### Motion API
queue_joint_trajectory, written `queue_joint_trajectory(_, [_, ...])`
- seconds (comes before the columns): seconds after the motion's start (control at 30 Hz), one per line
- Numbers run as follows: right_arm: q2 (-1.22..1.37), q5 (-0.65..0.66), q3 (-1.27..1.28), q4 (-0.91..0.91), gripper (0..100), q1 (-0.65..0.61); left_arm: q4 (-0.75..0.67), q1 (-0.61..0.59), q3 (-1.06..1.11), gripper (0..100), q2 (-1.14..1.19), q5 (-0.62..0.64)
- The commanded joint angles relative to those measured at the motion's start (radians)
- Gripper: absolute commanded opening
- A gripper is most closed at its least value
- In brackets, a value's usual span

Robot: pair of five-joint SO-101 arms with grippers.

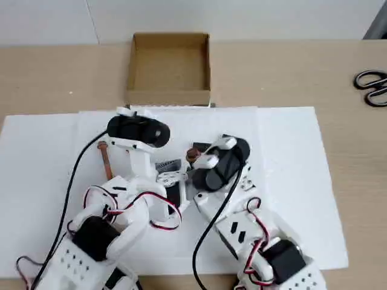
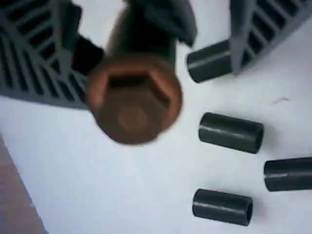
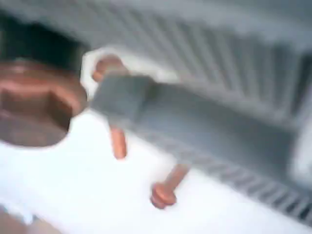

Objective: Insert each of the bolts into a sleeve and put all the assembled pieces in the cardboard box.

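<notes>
so the right gripper (image 1: 202,158) looks pinched on a sleeve with the bolt (image 2: 134,100) in it, standing upright mid-frame, head up. left gripper (image 2: 151,39) is spread wide either side of it. sleeves (image 2: 230,132) lie flat, lower right.

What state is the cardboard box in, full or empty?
Empty: in the high view the box shows only its bare floor, with nothing inside.

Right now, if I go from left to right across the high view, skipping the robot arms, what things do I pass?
copper bolt lying on the white sheet → cardboard box → scissors at the table's right edge
</notes>
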Motion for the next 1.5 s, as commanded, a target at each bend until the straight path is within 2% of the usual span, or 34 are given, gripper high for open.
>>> queue_joint_trajectory(0.0, [-0.004,-0.005,-0.068,-0.024,0.4,0.004,0.002,0.006,-0.053,22,-0.011,0.006])
queue_joint_trajectory(0.27, [-0.004,-0.005,-0.023,-0.024,0.4,0.007,0.003,-0.083,-0.113,22,-0.011,0.002])
queue_joint_trajectory(0.57, [-0.004,-0.005,0.02,-0.024,0.4,0.01,0.097,-0.192,-0.183,21,-0.011,-0.028])
queue_joint_trajectory(0.67, [-0.005,-0.005,0.037,-0.024,0.4,0.01,0.123,-0.249,-0.18,15,-0.011,-0.028])
queue_joint_trajectory(0.77, [-0.005,-0.005,0.048,-0.027,0.4,0.03,0.155,-0.334,-0.179,2,-0.011,-0.028])
queue_joint_trajectory(0.87, [-0.004,-0.005,0.063,-0.025,0.4,0.097,0.193,-0.443,-0.166,2,-0.006,-0.031])
queue_joint_trajectory(0.97, [-0.002,-0.006,0.097,-0.025,0.4,0.153,0.192,-0.531,-0.09,0,-0.008,-0.118])
queue_joint_trajectory(1.17, [0.087,-0.018,0.061,-0.033,0.4,0.162,0.12,-0.638,0.105,0,-0.009,-0.327])
queue_joint_trajectory(1.33, [0.421,-0.091,-0.18,-0.035,0.4,0.162,0.006,-0.669,0.217,0,-0.009,-0.52])
queue_joint_trajectory(1.47, [0.728,-0.092,-0.425,-0.062,0.4,0.162,-0.035,-0.666,0.249,1,-0.005,-0.528])
